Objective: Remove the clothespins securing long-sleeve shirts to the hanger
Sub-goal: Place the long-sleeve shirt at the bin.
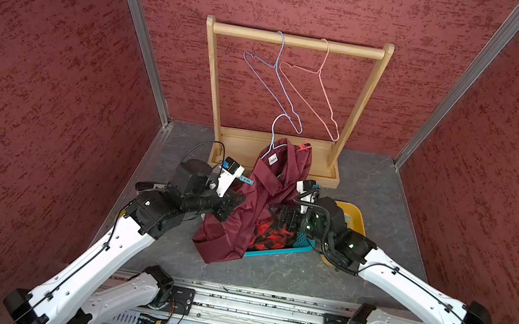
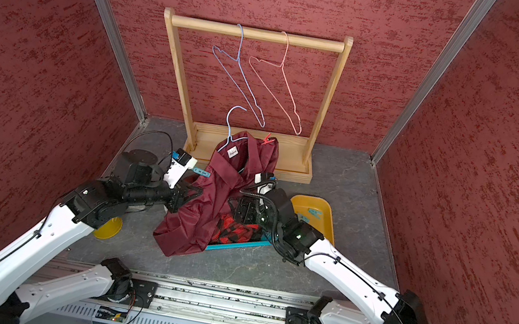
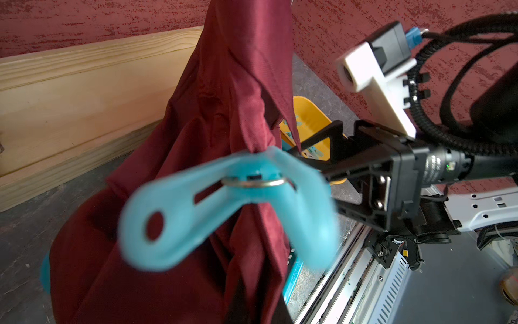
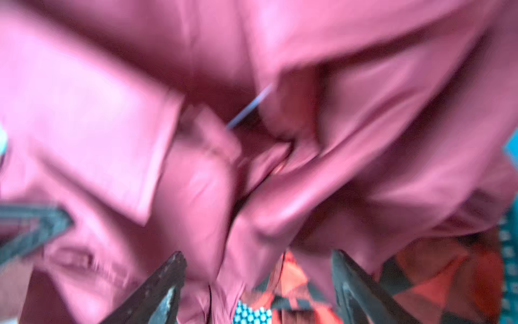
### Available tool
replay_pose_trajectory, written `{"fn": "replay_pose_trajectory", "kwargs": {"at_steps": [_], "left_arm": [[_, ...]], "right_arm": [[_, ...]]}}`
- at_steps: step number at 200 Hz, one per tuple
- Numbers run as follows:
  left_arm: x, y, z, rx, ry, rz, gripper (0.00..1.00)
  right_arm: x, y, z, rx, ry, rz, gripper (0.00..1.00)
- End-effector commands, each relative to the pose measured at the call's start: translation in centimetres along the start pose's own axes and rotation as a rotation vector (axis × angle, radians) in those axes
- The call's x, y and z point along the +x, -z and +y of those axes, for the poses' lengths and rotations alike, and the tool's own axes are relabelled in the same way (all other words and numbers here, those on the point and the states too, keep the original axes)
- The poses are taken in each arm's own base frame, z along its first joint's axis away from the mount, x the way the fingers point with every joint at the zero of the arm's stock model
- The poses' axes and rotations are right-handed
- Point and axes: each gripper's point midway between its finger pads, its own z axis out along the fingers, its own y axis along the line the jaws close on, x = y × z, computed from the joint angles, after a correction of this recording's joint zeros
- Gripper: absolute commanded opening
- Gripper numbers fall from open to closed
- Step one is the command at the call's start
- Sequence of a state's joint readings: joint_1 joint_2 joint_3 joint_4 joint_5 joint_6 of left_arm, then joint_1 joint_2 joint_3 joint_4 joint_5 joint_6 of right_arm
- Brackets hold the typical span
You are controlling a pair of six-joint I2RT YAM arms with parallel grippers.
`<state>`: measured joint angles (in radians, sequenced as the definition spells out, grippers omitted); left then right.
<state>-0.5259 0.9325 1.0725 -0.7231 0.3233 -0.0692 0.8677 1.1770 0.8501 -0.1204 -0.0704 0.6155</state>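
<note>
A maroon satin shirt (image 1: 258, 199) hangs on a blue wire hanger (image 1: 272, 136) held up over a teal basket. A red-and-black plaid shirt (image 1: 268, 236) lies in that basket. A teal clothespin (image 3: 224, 207) is clipped to the maroon cloth close to my left wrist camera and also shows in a top view (image 1: 243, 179). A red clothespin (image 1: 304, 146) sits at the shirt's far shoulder. My left gripper (image 1: 232, 201) is shut on the maroon shirt's left side, its jaws buried in cloth. My right gripper (image 4: 259, 269) stands open just off the maroon folds, above the plaid.
A wooden rack (image 1: 299, 41) at the back carries a bare blue hanger (image 1: 274, 82) and a bare pink hanger (image 1: 321, 91). The teal basket (image 1: 275, 250) sits mid-table. A yellow tray (image 2: 314, 212) with loose teal clothespins lies to its right. A yellow disc (image 2: 109, 228) lies under the left arm.
</note>
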Motion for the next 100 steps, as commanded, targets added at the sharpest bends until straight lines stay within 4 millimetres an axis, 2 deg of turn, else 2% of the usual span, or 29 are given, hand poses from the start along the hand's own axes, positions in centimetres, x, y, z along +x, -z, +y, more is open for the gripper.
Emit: {"fn": "replay_pose_trajectory", "kwargs": {"at_steps": [1, 27, 69, 100], "left_arm": [[-2.0, 0.1, -0.5, 0.038, -0.053, -0.061, 0.0], [-2.2, -0.1, 0.1, 0.032, -0.047, -0.058, 0.0], [-2.5, -0.3, 0.7, 0.029, -0.047, -0.046, 0.0], [-3.0, -0.4, 0.8, 0.029, -0.047, -0.042, 0.0]], "right_arm": [[2.0, -0.1, 1.8, -0.031, 0.079, 0.085, 0.9], [3.8, -0.2, 5.1, -0.128, 0.151, 0.141, 0.93], [6.2, -1.9, 9.9, -0.281, 0.215, 0.223, 0.97], [7.5, -3.5, 11.6, -0.34, 0.246, 0.264, 0.96]]}}
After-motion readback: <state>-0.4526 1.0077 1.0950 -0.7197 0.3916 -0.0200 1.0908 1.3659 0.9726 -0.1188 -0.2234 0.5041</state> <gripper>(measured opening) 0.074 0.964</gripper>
